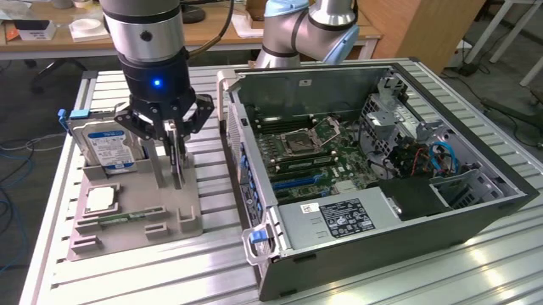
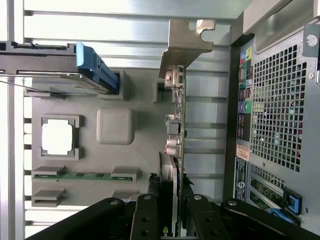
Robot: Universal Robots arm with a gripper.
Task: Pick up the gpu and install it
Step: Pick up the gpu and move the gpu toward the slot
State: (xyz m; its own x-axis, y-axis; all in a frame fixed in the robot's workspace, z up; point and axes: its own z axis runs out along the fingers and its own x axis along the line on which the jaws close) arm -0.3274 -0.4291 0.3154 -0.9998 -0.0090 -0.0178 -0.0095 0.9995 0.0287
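Held edge-on above the gray holder tray [image 1: 182, 206] [image 2: 142, 125], the gpu [image 1: 177, 166] [image 2: 178, 125] is upright, with its silver end bracket [image 2: 187, 35] pointing away from the wrist camera. The end effector [image 1: 174, 149] [image 2: 172, 220] reaches straight down onto the card's upper edge. Its black fingers [image 2: 145, 220] are pressed in from both sides, pinching the gpu, the fan block against one pad and the bare board against the other. The arm's wrist stands vertical above it, a blue light glowing on its dark collar.

In the tray, towards the exterior view's left, a silver hard drive [image 1: 106, 143] [image 2: 50, 60] with a blue and white label stands in its own slot, close to the end effector's linkage but not touching it. Nearer the tray's front lie a square processor chip [image 1: 100, 198] [image 2: 57, 136] and a narrow green memory stick [image 1: 119, 219] [image 2: 85, 176].

Just beside the tray, on the exterior view's right, the open computer case [image 1: 475, 210] [image 2: 280, 100] lies on the ribbed metal bench [image 1: 144, 273] [image 2: 125, 20]. Its wall rises close to the card, and the green motherboard [image 1: 314, 152] and power supply [image 1: 335, 216] lie exposed inside. A second arm [image 1: 306, 25] stands behind the case.
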